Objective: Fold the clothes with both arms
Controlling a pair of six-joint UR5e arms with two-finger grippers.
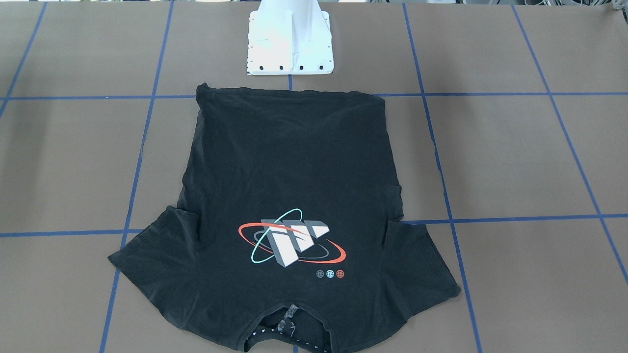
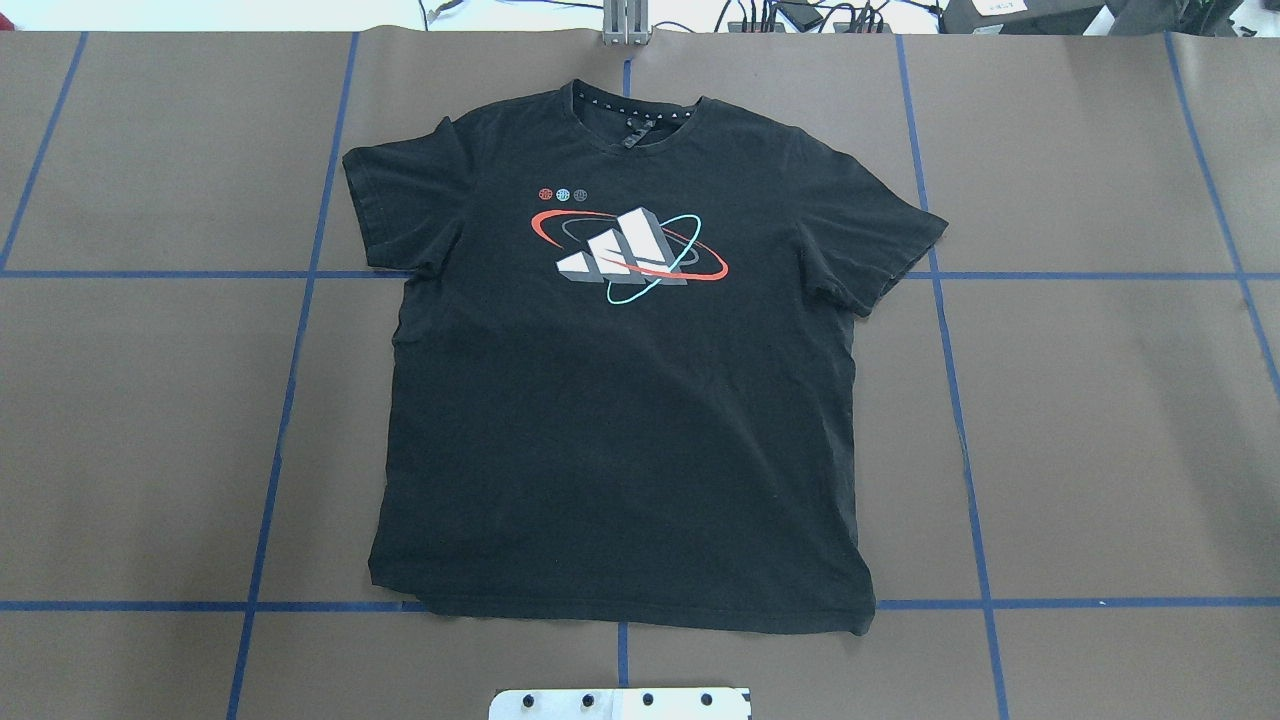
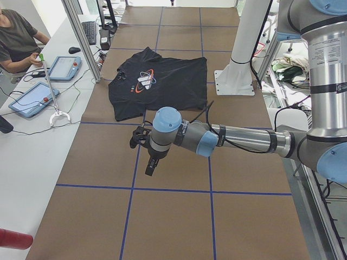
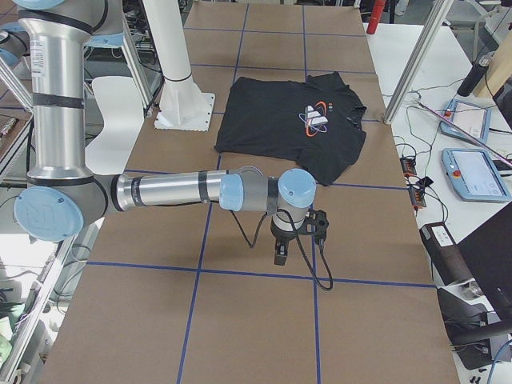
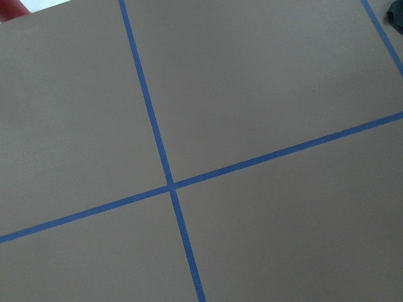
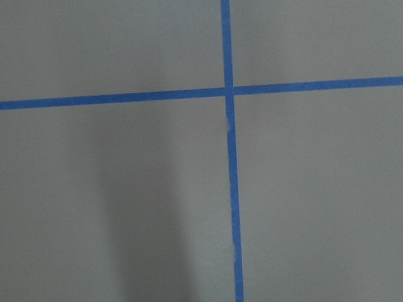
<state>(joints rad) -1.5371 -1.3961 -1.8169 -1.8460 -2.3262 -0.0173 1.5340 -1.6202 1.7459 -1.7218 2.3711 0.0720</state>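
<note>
The black T-shirt [image 2: 620, 420] lies flat and logo-up at the centre of the overhead view on the tabletop [image 2: 1100, 400]. Its long axis runs top to bottom, with the collar at the top and the sleeves spread. The left arm [image 3: 238, 140] and right arm [image 4: 168, 190] hang off its two sides, about equally near. I cannot tell whether either arm's jaws are apart or together.

Looking steeply down from across the table [image 1: 515, 157], facing the pedestal base [image 1: 289, 44] at 12 o'clock. Looking down from behind, keeping that base at 6 o'clock, sharing the T-shirt [image 2: 620, 420]. Peering along the table from both ends, farther back. Staring closely at blue tape crossings [image 5: 170, 186] from both wrists.
</note>
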